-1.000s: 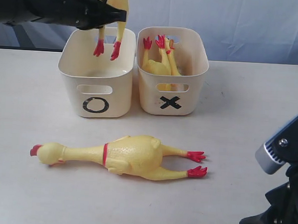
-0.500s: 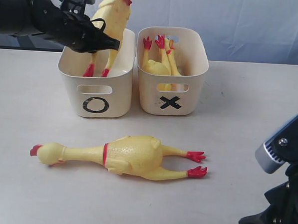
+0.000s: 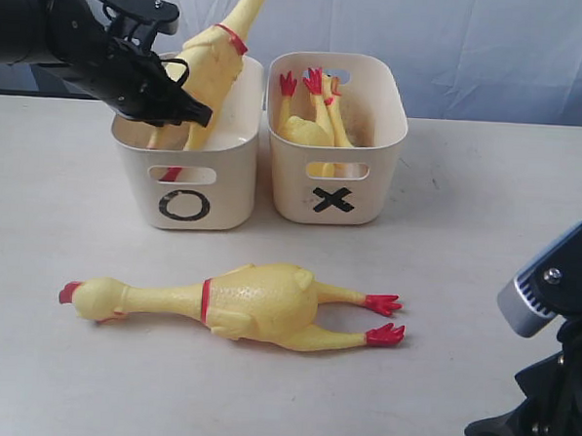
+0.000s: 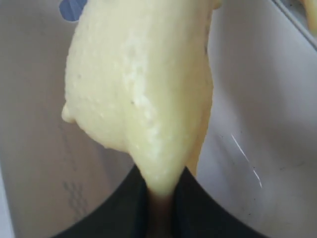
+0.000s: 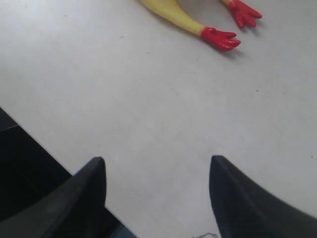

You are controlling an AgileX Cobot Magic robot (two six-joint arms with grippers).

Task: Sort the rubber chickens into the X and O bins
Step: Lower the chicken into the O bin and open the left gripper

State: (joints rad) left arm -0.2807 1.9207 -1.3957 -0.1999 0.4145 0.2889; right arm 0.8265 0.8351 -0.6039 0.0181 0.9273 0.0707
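Observation:
My left gripper (image 3: 184, 110) is shut on a large rubber chicken (image 3: 213, 63), holding it feet-down inside the O bin (image 3: 186, 205) with its neck sticking up and out. In the left wrist view the yellow body (image 4: 143, 94) fills the frame, pinched between the black jaws, with the bin's wall behind. The X bin (image 3: 333, 203) beside it holds small chickens (image 3: 310, 126), feet up. Another large chicken (image 3: 257, 302) lies flat on the table in front of the bins, head to the left. My right gripper (image 5: 157, 171) stands open above bare table, near that chicken's red feet (image 5: 220, 38).
The two bins stand side by side at the back of the white table (image 3: 466, 227). A blue-grey backdrop (image 3: 495, 43) hangs behind. The right arm's camera housing (image 3: 551, 280) is at the lower right corner.
The left gripper has lowered the held chicken into the O bin; its red feet, above the rim a second ago, are now down inside. The right arm has not moved.

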